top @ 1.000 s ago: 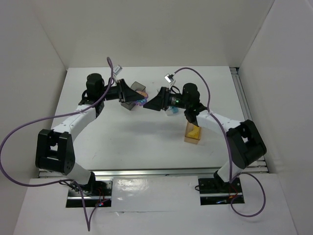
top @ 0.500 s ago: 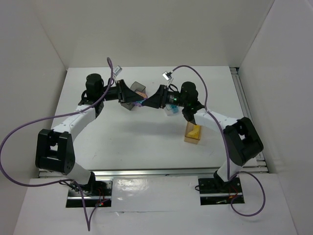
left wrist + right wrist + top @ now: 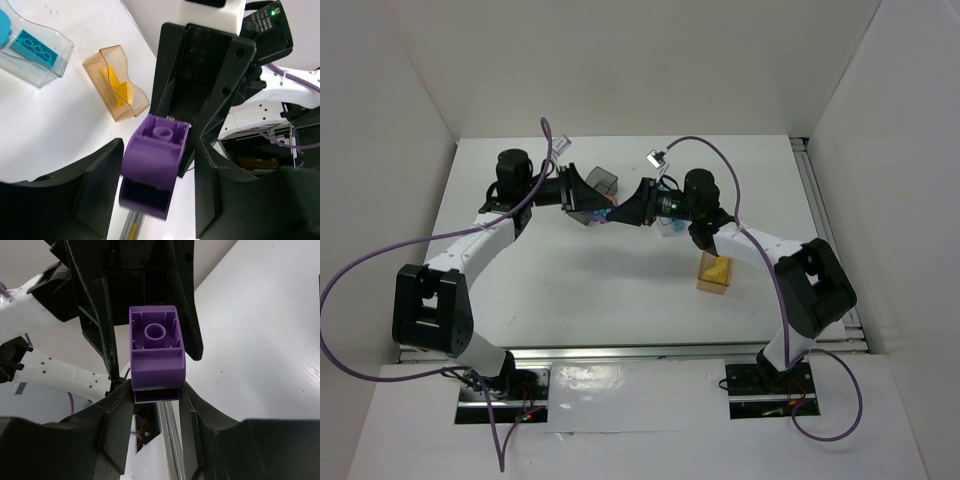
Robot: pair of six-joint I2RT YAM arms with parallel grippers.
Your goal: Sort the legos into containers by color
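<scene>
Just beside the dark grey bin [image 3: 604, 180], our right hand [image 3: 156, 392] clamps the purple brick [image 3: 155, 352]; our left hand [image 3: 160, 165] stands open around it, probably to take it for that bin.

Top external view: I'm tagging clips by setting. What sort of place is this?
Likely a robotics lab test cell: a white table walled by plain white panels, the left arm and right arm bolted at its near edge.

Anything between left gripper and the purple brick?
Nothing does. The purple brick sits between the left gripper's spread fingers, with a gap showing on one side. The right gripper is clamped on its other end.
</scene>
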